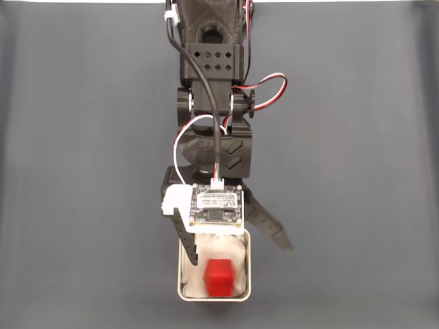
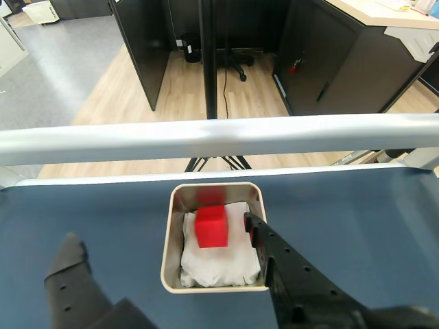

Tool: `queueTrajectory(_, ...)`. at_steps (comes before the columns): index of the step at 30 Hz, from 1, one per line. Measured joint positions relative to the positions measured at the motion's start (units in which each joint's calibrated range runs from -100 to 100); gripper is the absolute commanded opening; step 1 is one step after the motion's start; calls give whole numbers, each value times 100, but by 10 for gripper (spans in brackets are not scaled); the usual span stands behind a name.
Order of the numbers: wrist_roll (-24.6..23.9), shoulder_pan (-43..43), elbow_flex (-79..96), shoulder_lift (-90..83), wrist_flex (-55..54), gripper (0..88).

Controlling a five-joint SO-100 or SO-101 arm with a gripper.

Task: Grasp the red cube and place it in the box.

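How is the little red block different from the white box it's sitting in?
The small matte red cube is bright red and solid; the square white box with rounded corners is pale and hollow. The cube is much smaller and sits inside the box, on its white lining. Both look squarish from above.

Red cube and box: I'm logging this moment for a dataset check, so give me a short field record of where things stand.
red cube: inside the box, on the white lining, slightly blurred, not gripped
box: on the dark table, near the edge in the fixed view
lining: white, crumpled, covers the box floor
tool: open, above the box; one finger over the box, the other outside it
table: dark grey mat
task state: cube appears to be in the box
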Motion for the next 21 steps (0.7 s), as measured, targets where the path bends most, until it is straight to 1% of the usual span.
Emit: queueTrajectory(21, 20, -30, 0, 0, 0, 558)
